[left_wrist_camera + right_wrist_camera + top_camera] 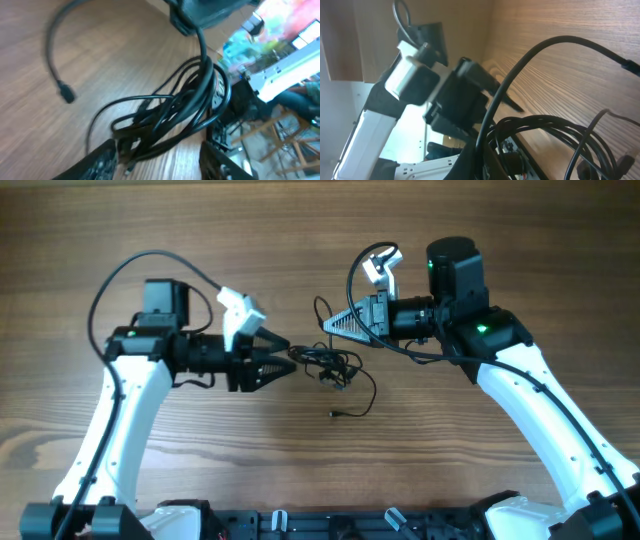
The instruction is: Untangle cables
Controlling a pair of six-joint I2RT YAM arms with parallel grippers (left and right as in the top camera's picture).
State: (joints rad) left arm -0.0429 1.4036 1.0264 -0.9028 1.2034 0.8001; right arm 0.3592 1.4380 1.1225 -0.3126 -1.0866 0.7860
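The cables [332, 366] hang as a tangle of thin black cords above the table's middle, with one loose plug end [333, 414] trailing toward the front. My left gripper [289, 357] is open, its fingers on either side of the tangle's left end. In the left wrist view the bundle [172, 107] runs between the open fingers [160, 157], close to the left finger, and a plug end [65, 93] hangs apart. My right gripper [330, 326] sits just behind the tangle and looks shut on one cable, which arcs into its jaws [490, 157] in the right wrist view.
The wooden table [480, 480] extends all round the tangle. The thicker black cables [130, 265] [352, 275] wired to the arms loop above the left arm and the right wrist. The left arm's wrist [445, 95] shows close ahead in the right wrist view.
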